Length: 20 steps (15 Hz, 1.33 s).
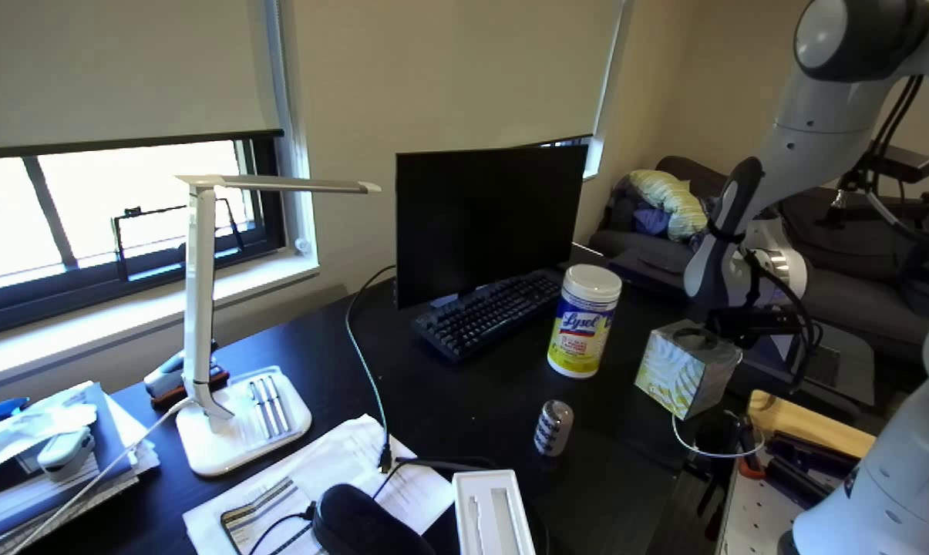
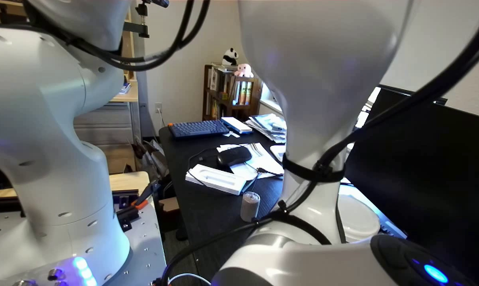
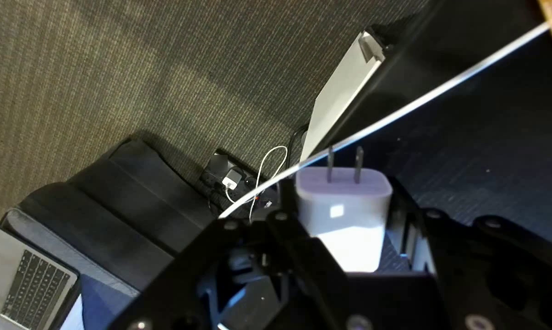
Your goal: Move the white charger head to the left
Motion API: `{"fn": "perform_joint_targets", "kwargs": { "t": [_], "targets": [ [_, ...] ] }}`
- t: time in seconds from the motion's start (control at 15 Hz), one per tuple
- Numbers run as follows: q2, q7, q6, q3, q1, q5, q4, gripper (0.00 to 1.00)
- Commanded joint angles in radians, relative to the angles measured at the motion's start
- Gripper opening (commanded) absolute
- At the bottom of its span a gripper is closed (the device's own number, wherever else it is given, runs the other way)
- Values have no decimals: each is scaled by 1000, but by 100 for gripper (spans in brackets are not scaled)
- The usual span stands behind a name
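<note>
I clamp the white charger head (image 3: 347, 215) in my claw (image 3: 342, 195), prongs (image 3: 358, 166) showing; in an exterior view my wrist (image 1: 728, 281) is near the tissue box (image 1: 686, 370). The Lysol canister (image 1: 583, 322) stands on the tabletop (image 1: 464, 405), near that box.

In an exterior view, the tabletop (image 1: 468, 397) bore the lamp (image 1: 199, 301) left of the monitor (image 1: 489, 223), the keyboard (image 1: 493, 312) before it, the canister (image 1: 585, 322) between keyboard and tissue box (image 1: 684, 374). The end effector (image 3: 343, 197) had the charger (image 3: 344, 211) between its jaws.
</note>
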Motion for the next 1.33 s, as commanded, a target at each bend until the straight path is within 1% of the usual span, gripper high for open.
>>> {"fn": "perform_joint_targets", "kwargs": {
  "t": [0.0,0.07,0.13,0.2,0.27,0.4,0.47,0.53,0.6,0.67,0.73,0.87,1.07,1.13,1.27],
  "targets": [
    [-164,-57,-34,100,-125,20,-88,23],
    [-189,-59,-45,140,-169,21,-93,23],
    [-210,-54,-79,174,-203,31,-88,23],
    [-120,-10,-28,102,-113,18,-55,48],
    [-147,-13,-48,125,-141,22,-60,48],
    [-178,-19,-71,138,-161,25,-64,48],
    [-183,-20,-73,139,-162,25,-65,23],
    [-168,-16,-36,129,-151,19,-68,23],
    [-164,-17,7,146,-172,-4,-90,23],
    [-164,-37,38,148,-177,-13,-113,23],
    [-174,-63,69,171,-204,-14,-142,23],
    [-200,-107,119,231,-270,-13,-200,23],
    [-210,-139,194,321,-376,-45,-269,23],
    [-155,-149,193,359,-421,-54,-212,23],
    [-148,-158,209,413,-497,-95,-218,23]
  ]
}}
